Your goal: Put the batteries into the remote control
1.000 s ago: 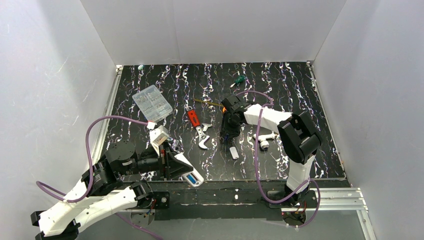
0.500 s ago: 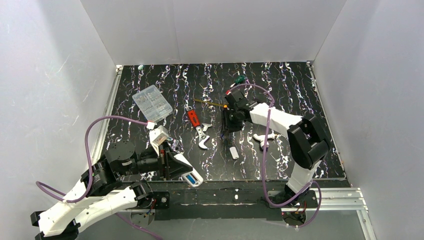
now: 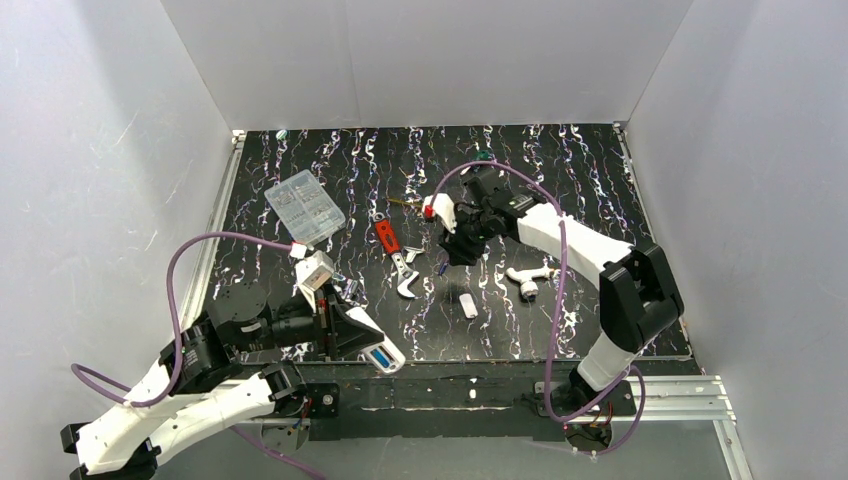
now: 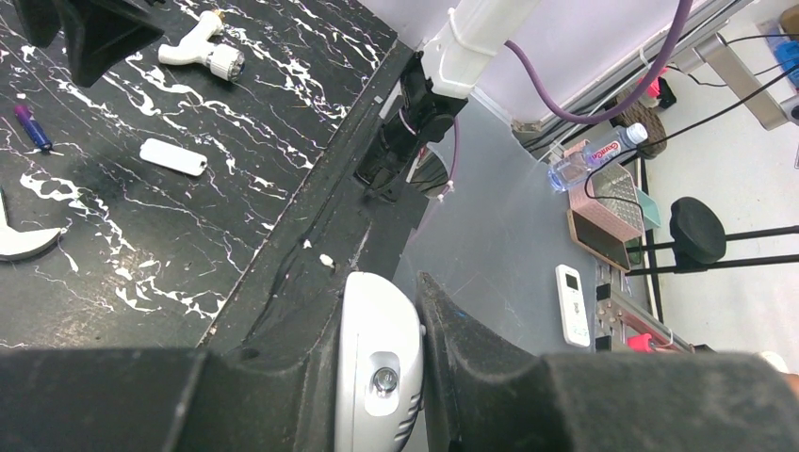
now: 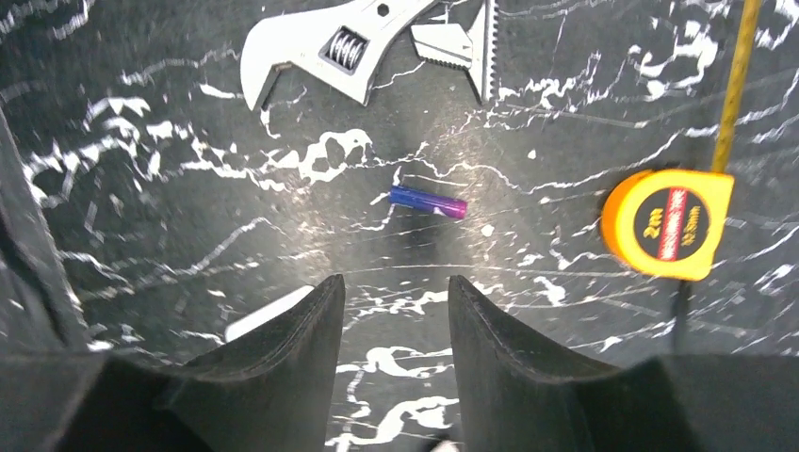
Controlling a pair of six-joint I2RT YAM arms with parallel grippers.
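Note:
My left gripper (image 3: 352, 335) is shut on the white remote control (image 3: 383, 355) at the table's near edge; a blue patch shows in its upturned side. In the left wrist view the remote control (image 4: 377, 377) sits clamped between the two black fingers. One blue battery (image 3: 441, 265) lies loose on the black mat. My right gripper (image 3: 457, 248) hovers just beyond it, open and empty. In the right wrist view the battery (image 5: 427, 201) lies ahead of the open right gripper (image 5: 396, 292). A small white cover plate (image 3: 468, 305) lies nearer the front.
A red-handled wrench (image 3: 400, 265) lies left of the battery. An orange tape measure (image 5: 667, 224) sits to the right. A white pipe fitting (image 3: 527, 278) lies at the right. A clear parts box (image 3: 304, 206) stands at the back left, and a green screwdriver (image 3: 483, 157) lies at the back.
My right gripper has risen and drawn back from the mat, its wrist turning, and the jaws have widened slightly. The left arm and the remote control have not moved.

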